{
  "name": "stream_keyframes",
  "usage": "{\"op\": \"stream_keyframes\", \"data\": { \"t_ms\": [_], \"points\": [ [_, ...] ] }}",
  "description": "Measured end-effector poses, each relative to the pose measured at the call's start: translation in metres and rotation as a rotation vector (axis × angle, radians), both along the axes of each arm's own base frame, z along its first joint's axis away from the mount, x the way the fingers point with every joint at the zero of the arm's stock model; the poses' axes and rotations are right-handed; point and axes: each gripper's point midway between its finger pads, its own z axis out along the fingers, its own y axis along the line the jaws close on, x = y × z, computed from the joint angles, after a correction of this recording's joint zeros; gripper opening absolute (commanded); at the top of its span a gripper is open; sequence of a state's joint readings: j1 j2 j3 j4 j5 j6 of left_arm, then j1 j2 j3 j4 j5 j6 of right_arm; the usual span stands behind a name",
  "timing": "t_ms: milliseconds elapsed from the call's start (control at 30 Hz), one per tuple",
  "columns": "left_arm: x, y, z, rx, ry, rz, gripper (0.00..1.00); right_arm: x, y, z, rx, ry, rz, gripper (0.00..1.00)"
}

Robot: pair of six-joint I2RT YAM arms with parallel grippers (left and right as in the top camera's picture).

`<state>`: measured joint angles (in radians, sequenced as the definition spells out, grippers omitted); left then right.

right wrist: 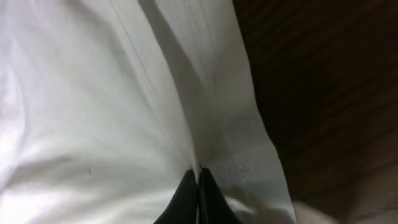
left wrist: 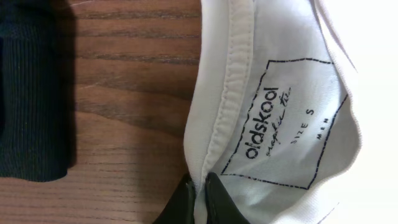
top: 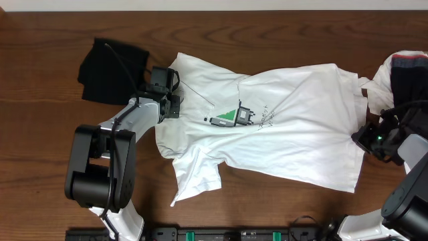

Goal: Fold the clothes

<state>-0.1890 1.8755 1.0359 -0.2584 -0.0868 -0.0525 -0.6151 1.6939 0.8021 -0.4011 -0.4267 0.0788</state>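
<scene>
A large white T-shirt [top: 281, 127] with a green-and-black chest print lies spread on the wooden table, collar to the left and hem to the right. My left gripper [top: 175, 102] is shut on the shirt's collar [left wrist: 227, 106], next to the printed neck label [left wrist: 289, 124]. My right gripper [top: 361, 137] is shut on a fold of the shirt's hem [right wrist: 205, 124] at the right edge. A black garment [top: 110, 70] lies at the far left; it also shows in the left wrist view [left wrist: 31, 93]. A white-and-dark garment [top: 401, 73] lies at the far right.
The wooden table [top: 53, 27] runs to all sides of the shirt. Bare wood shows beside the collar [left wrist: 130, 93] and past the hem [right wrist: 329, 93]. The arm bases stand along the front edge.
</scene>
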Motion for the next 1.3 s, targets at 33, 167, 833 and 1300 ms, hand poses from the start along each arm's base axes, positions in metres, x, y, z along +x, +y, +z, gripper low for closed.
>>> {"op": "stream_keyframes", "data": {
  "t_ms": [33, 167, 833, 1300],
  "points": [
    [0.000, 0.000, 0.000, 0.000, 0.000, 0.000, 0.06, 0.000, -0.001, 0.000, -0.002, 0.001, 0.000, 0.01],
    [0.000, 0.000, 0.000, 0.000, 0.000, 0.000, 0.06, -0.001, -0.005, 0.001, -0.024, 0.005, -0.005, 0.01],
    [0.000, 0.000, 0.000, 0.000, 0.000, 0.000, 0.06, -0.006, -0.030, 0.004, -0.145, 0.075, -0.032, 0.01],
    [-0.001, 0.000, 0.000, 0.001, 0.003, 0.000, 0.06, -0.015, -0.045, 0.010, -0.161, 0.130, -0.083, 0.01]
  ]
}}
